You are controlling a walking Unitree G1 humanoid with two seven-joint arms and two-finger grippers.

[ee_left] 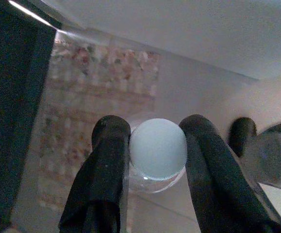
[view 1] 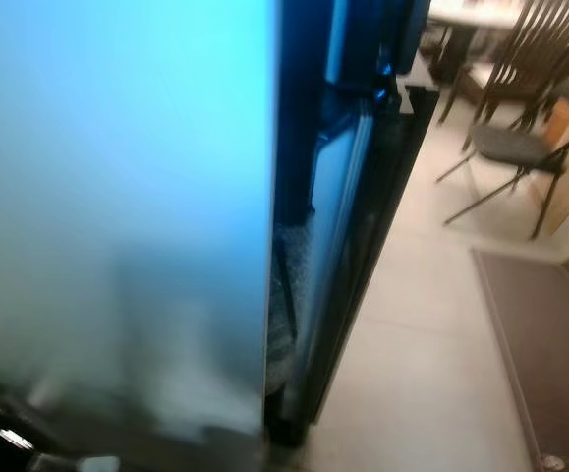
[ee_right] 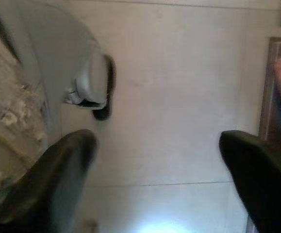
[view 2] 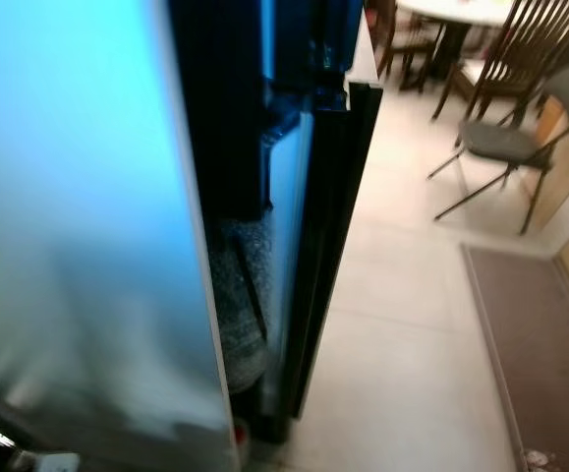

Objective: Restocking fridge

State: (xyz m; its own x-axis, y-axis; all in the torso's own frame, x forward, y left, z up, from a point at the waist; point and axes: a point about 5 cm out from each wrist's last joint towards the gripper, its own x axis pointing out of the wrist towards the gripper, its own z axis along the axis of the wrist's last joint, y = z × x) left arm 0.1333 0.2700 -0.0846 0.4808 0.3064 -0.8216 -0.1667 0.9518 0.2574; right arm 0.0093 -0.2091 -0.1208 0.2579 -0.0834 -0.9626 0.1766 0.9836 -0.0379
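Fridge door edge-on, bottle in the left gripper

The left gripper (ee_left: 155,160) pinches a white-capped clear bottle (ee_left: 157,151) between its fingers; the right gripper (ee_right: 155,170) hangs spread wide above pale floor tiles (view 1: 431,324). The fridge door (view 1: 117,216) (blurred, blue-lit) fills the left; chairs (view 1: 520,138) stand far right.
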